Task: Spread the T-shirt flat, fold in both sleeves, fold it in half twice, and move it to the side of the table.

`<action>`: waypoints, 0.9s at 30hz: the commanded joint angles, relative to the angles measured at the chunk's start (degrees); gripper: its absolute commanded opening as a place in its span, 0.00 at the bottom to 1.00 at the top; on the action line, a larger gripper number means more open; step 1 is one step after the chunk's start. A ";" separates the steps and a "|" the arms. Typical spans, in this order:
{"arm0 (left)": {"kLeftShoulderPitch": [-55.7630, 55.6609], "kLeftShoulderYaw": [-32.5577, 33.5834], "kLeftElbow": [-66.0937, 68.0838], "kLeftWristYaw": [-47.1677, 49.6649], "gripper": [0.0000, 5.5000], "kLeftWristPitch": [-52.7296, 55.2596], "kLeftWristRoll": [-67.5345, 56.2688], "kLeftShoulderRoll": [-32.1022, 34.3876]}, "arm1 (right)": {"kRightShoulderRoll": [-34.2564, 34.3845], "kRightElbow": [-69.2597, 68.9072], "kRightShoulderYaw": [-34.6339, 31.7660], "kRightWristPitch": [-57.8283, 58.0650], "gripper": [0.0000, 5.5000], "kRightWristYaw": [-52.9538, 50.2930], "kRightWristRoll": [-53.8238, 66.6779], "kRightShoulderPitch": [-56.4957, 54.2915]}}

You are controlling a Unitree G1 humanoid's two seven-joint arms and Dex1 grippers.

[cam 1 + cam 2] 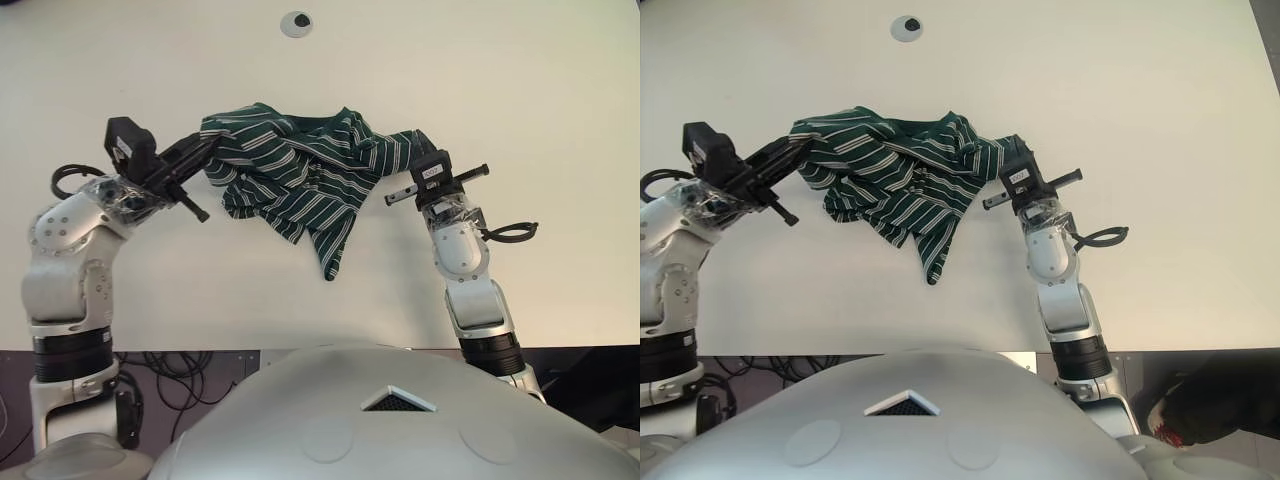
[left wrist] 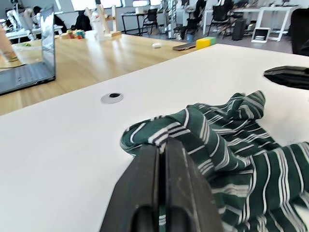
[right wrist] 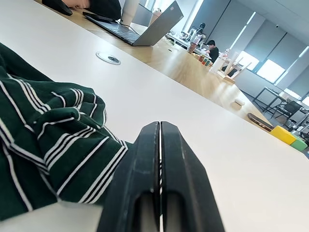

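Observation:
A green T-shirt with white stripes (image 1: 300, 170) lies crumpled on the white table (image 1: 520, 90), one corner trailing toward the front edge. My left gripper (image 1: 208, 148) is at the shirt's left end. In the left wrist view its fingers (image 2: 161, 143) are shut, with a fold of the T-shirt (image 2: 227, 145) bunched at their tips. My right gripper (image 1: 426, 152) is at the shirt's right end. In the right wrist view its fingers (image 3: 160, 125) are pressed together with bare tips, and the T-shirt (image 3: 53, 145) lies against one side of them.
A round cable grommet (image 1: 296, 23) sits in the table at the far centre. Bare tabletop stretches to both sides and behind the shirt. The table's front edge (image 1: 250, 347) runs just before my body. Neighbouring desks with a laptop (image 3: 145, 29) stand beyond.

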 commanded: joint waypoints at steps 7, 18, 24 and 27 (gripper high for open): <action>9.30 -1.99 5.78 -9.61 0.23 -2.90 7.64 9.82 | -0.35 -2.71 0.46 1.78 0.00 0.54 -1.74 1.60; 3.23 1.37 13.42 -11.30 0.33 -8.40 10.06 13.31 | -0.41 -1.55 0.67 1.66 0.00 0.21 -1.84 0.97; -13.11 -2.99 12.85 -4.22 0.33 0.80 6.60 6.05 | -0.36 -0.72 1.47 1.41 0.00 -0.19 -2.30 0.47; -15.82 -8.46 10.59 -1.68 0.33 8.53 6.23 1.81 | -0.32 -1.02 1.98 1.51 0.00 -0.35 -2.71 0.71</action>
